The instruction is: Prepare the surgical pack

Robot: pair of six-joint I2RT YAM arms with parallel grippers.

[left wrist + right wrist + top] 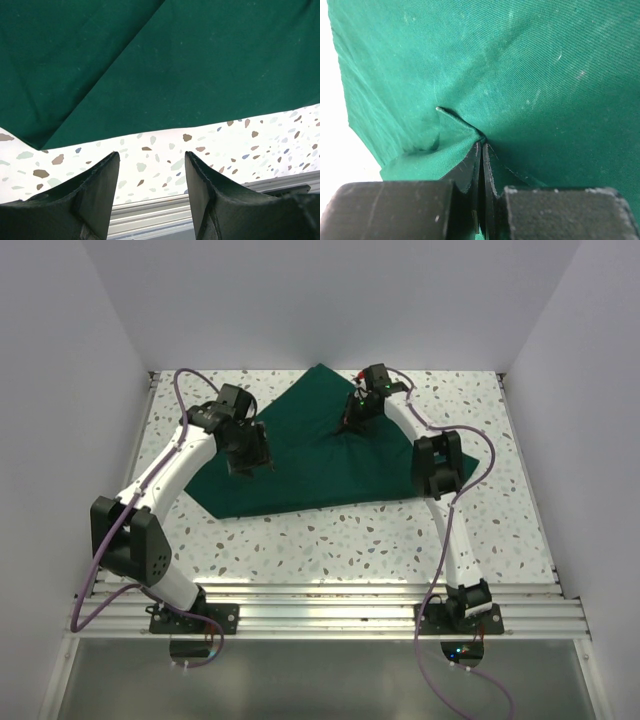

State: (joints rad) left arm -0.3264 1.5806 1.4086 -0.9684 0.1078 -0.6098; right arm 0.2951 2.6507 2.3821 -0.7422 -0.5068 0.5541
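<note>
Possibly the thin tuck slips from the right claw [481,150], pinching the surgical pack [300,465], or the whole sheet drags, since the left claw [152,165] hangs spread and empty beside its edge. It lies flat on the desk [400,540], long axis left-right, one corner pointing to the far side

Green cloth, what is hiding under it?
Only the speckled table shows around the green cloth. Anything beneath is covered. The right claw pinches a fold on top.
</note>
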